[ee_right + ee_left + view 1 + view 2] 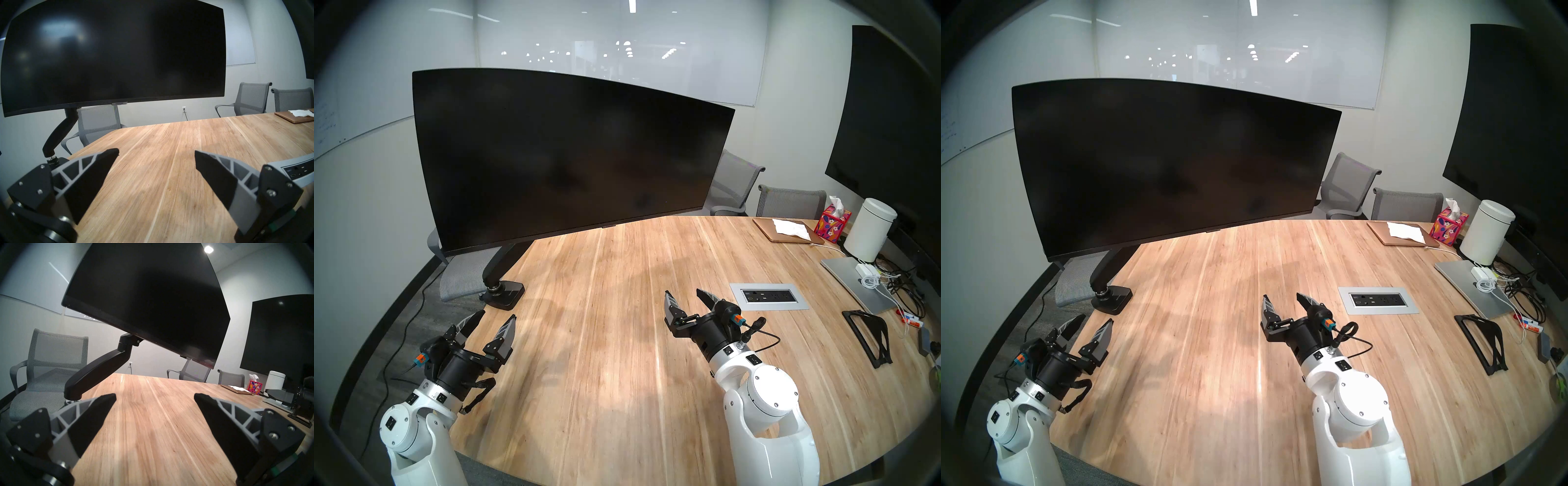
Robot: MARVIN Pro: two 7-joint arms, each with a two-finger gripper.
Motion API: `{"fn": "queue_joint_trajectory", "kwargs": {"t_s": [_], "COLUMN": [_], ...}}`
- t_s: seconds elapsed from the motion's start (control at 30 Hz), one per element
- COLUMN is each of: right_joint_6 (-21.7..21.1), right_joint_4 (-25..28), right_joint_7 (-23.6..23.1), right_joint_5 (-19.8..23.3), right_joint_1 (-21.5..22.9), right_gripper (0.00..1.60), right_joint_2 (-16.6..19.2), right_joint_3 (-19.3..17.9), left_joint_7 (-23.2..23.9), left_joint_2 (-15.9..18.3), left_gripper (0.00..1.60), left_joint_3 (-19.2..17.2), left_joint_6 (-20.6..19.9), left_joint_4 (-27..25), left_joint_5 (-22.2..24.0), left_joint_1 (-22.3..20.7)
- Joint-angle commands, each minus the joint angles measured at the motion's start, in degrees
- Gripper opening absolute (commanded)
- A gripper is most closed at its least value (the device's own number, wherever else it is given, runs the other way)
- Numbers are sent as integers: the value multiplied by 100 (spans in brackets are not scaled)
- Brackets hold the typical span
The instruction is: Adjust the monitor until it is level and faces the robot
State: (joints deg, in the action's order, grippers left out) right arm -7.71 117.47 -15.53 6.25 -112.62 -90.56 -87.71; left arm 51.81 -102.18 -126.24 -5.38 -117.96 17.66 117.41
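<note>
Jaws spread on both grippers, left (490, 321) and right (686, 298), holding nothing above the tabletop (619, 339). Monitor (565, 152) untouched, tilted, at left table edge.

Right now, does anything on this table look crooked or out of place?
Yes: the monitor sits askew on its mount arm, its right end hanging lower than its left, which is nearer the robot. Both grippers hang open, clear of it.
</note>
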Motion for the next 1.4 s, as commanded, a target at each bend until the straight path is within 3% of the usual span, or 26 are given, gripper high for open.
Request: {"fn": "queue_joint_trajectory", "kwargs": {"t_s": [0.0, 0.43, 0.5, 0.53, 0.6, 0.67, 0.97, 1.37], "right_joint_6": [14, 14, 14, 15, 15, 16, 16, 16], "right_joint_4": [105, 105, 105, 105, 104, 103, 103, 102], "right_joint_7": [-3, -3, -3, -3, -3, -3, -3, -3], "right_joint_5": [3, 3, 3, 3, 4, 4, 4, 4], "right_joint_1": [12, 12, 12, 13, 13, 13, 14, 14], "right_gripper": [160, 160, 160, 160, 160, 160, 160, 160], "right_joint_2": [-2, -2, -2, -2, -2, -2, -2, -2], "right_joint_3": [0, 0, 0, 0, 0, 0, 0, 0], "left_joint_7": [1, 15, -57, -171, -200, -382, -1123, -2349], "left_joint_2": [0, 2, -27, -61, -113, -182, -223, -159], "left_gripper": [160, 160, 160, 160, 160, 160, 160, 160], "left_joint_3": [-1, 22, 57, 118, 184, 316, 738, 1206], "left_joint_6": [3, -32, 103, 444, 619, 900, 1417, 1880], "left_joint_4": [-79, -40, -42, -42, -69, -146, -326, -494], "left_joint_5": [6, 3, 27, -6, 2, 53, 146, 108], "left_joint_1": [-5, -2, 32, 90, 176, 304, 497, 606]}}
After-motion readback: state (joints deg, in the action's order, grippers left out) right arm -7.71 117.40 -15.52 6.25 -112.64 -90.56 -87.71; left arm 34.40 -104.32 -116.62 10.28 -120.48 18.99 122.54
